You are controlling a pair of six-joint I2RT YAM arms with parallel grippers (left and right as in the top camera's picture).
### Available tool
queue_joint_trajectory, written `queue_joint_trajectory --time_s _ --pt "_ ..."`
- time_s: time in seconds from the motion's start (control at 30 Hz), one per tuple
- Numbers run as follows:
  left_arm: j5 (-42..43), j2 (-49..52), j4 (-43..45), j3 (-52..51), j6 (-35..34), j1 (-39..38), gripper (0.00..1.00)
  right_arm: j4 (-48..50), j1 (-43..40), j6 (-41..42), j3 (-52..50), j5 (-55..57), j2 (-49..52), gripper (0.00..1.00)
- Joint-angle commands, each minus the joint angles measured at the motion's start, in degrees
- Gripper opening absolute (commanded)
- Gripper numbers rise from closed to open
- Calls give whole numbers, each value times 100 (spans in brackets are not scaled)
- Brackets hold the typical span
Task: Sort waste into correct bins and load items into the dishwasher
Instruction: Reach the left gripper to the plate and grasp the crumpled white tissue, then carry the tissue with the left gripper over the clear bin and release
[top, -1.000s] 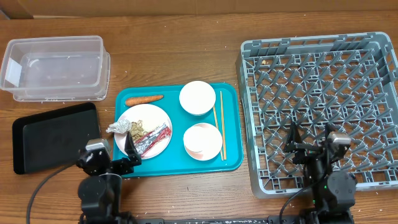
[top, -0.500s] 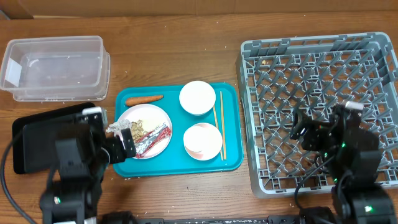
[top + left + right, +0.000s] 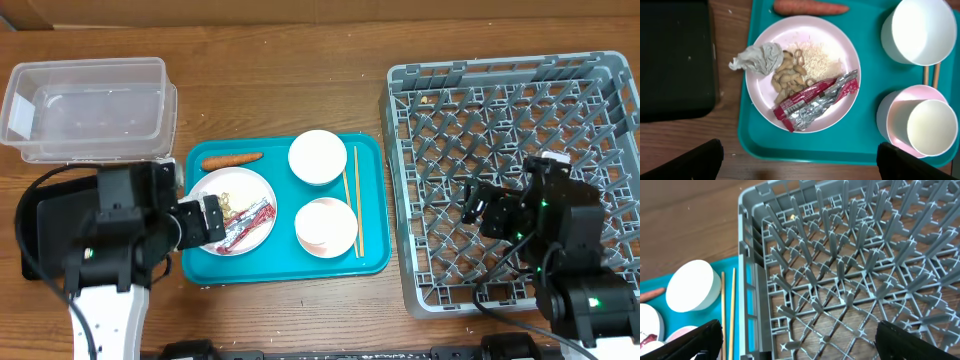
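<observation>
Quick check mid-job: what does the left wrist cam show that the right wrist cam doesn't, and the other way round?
Left wrist only: the crumpled paper ball and the food scraps on the plate, and the black tray beside the teal tray.
Right wrist only: the grey dish rack with its pegs.
Both: the teal tray, the upper white bowl, the chopsticks, the carrot and the plate, the last two only as slivers at the right wrist view's edge.
</observation>
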Motion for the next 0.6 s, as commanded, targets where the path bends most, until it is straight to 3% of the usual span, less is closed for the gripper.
queue_joint_trajectory --time_s 0.0,0.2,0.43,0.57 --pt "-363 549 76 125 -693 57 100 -9 -24 -76 129 -11 173 100" --pt "-1134 1556 317 125 -1773 59 100 -138 -24 -76 129 -11 422 100" --pt "-1169 2699 1165 125 -1969 57 100 -205 -24 -76 129 -13 483 100" --pt "-1113 3167 1421 125 -1969 57 84 -247 -24 -76 129 -13 483 100"
